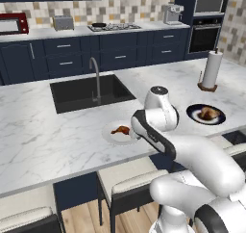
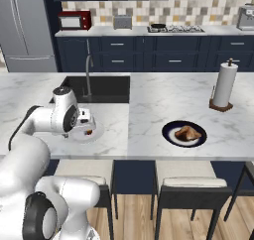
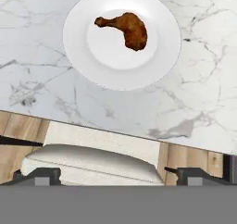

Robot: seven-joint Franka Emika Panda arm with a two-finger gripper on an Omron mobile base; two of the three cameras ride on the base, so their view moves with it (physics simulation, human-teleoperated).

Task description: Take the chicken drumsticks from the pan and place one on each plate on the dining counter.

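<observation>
A white plate (image 3: 76,35) lies on the dining counter (image 1: 43,135) near its front edge, with one glossy brown chicken drumstick (image 3: 130,28) on it; the same plate (image 1: 109,135) and drumstick (image 1: 121,129) show just ahead of my hand. To the right, a dark plate (image 1: 192,110) with a pale inner ring carries the other drumstick (image 1: 207,113). My gripper (image 3: 120,174) is open with nothing between its fingers. It hangs above the counter's front edge, drawn back from the white plate. The black pan (image 1: 99,24) stands on the stove at the back.
A black sink (image 1: 77,95) with a curved tap (image 1: 96,75) lies behind the white plate. A paper towel roll (image 1: 212,69) stands behind the dark plate. Cushioned stools (image 1: 134,179) are tucked under the counter's front edge.
</observation>
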